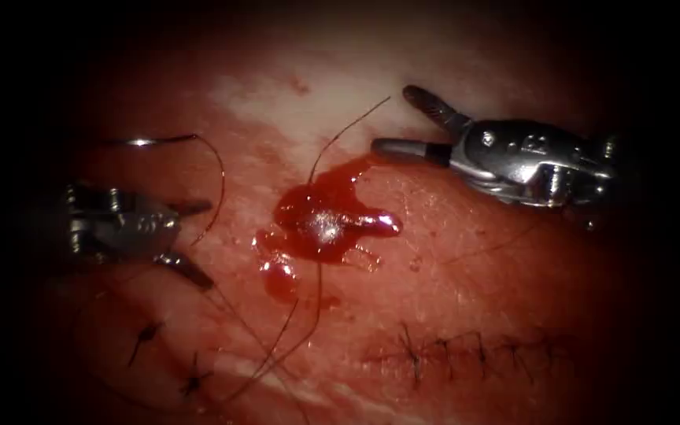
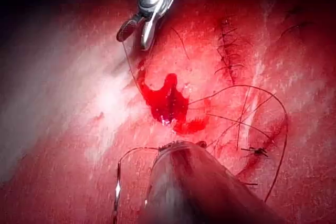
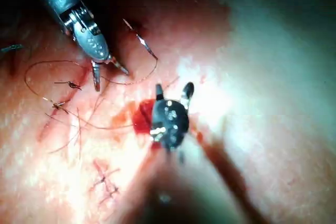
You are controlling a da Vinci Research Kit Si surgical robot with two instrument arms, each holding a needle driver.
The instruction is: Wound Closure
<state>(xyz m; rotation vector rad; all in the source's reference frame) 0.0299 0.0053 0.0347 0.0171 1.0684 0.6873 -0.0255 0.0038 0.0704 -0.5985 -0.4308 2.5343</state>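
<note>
Left gripper (image 1: 194,240) is sitting at the left of the scene with its jaws spread apart and nothing between them; in the right wrist view the same gripper (image 3: 107,74) is showing those parted jaws over the tissue (image 1: 513,275). The needle (image 1: 147,142) is lying free on the tissue just beyond the left gripper, on the far left side, not stuck in and not gripped by either tool. The thread (image 1: 214,177) is trailing from the needle's right end, curving down past the left gripper and looping on toward the near side, where more strands are crossing beside two small knotted stitches (image 1: 145,334). Over on the right, the right gripper (image 1: 391,118) is hovering with its jaws wide apart, holding nothing, just right of a thread end rising from the pool of red fluid (image 1: 320,220) in the middle. A row of finished stitches (image 1: 466,346) is running along the near right of the tissue.
</note>
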